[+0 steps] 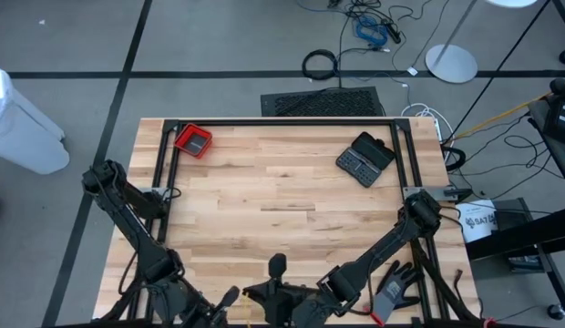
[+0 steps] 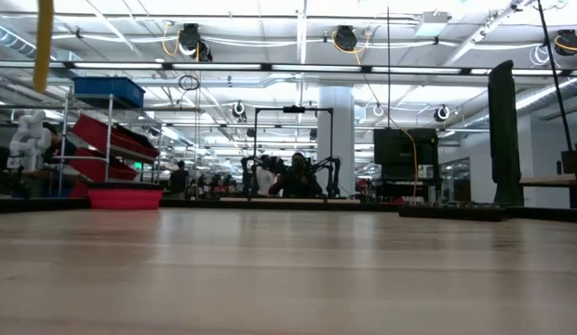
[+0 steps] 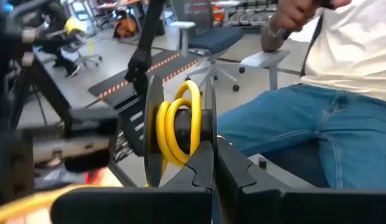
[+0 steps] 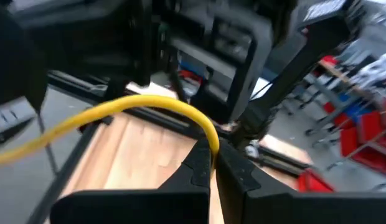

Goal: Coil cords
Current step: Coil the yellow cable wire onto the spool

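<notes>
The yellow cord (image 3: 177, 121) is wound into a few upright loops, with my left gripper (image 3: 213, 163) shut on the black reel that carries them. A free length of the same yellow cord (image 4: 143, 102) arcs over into my right gripper (image 4: 213, 163), which is shut on it. The loops sit between the reel's two round side discs. In the high view both grippers, left (image 1: 230, 298) and right (image 1: 264, 293), meet at the table's near edge, raised off the wood. The low view shows neither. My left gripper pinches the black reel between its two fingers. The fingers come in about level. The loops stand upright above the fingertips, clear of the table. My right gripper pinches a single strand of the yellow cord (image 4: 211, 142) between its two fingers. From there the cord rises in a slack arc and runs off toward the left arm, clear of the table.
A red bin (image 1: 193, 141) sits at the far left of the table and an open black case (image 1: 364, 157) at the far right. A grey-black glove (image 1: 396, 292) lies near the right arm's base. A seated person (image 3: 317, 118) is close beyond the near edge.
</notes>
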`<act>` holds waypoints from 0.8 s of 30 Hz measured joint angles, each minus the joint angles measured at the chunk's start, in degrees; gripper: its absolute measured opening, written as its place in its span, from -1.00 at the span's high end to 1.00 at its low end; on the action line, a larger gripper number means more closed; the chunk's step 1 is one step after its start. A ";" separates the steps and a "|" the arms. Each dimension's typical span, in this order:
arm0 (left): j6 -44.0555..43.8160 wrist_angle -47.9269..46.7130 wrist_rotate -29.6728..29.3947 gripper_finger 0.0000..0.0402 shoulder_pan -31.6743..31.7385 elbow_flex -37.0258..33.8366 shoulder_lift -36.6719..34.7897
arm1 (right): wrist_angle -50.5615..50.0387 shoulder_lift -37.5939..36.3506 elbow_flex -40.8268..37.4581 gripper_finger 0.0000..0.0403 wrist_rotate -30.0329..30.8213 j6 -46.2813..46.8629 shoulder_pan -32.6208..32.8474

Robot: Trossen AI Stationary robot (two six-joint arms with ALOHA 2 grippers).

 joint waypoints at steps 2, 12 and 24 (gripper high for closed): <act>-1.14 -0.56 -0.09 0.99 0.38 0.00 0.00 | 0.01 -0.02 0.57 1.00 2.19 -1.91 0.68; -2.68 -0.85 -0.20 0.99 1.84 0.00 0.00 | -0.51 -0.11 1.52 1.00 3.77 -4.02 1.84; 0.42 0.93 -0.11 0.99 1.69 0.00 0.00 | -1.47 0.06 1.54 1.00 3.39 -3.32 1.56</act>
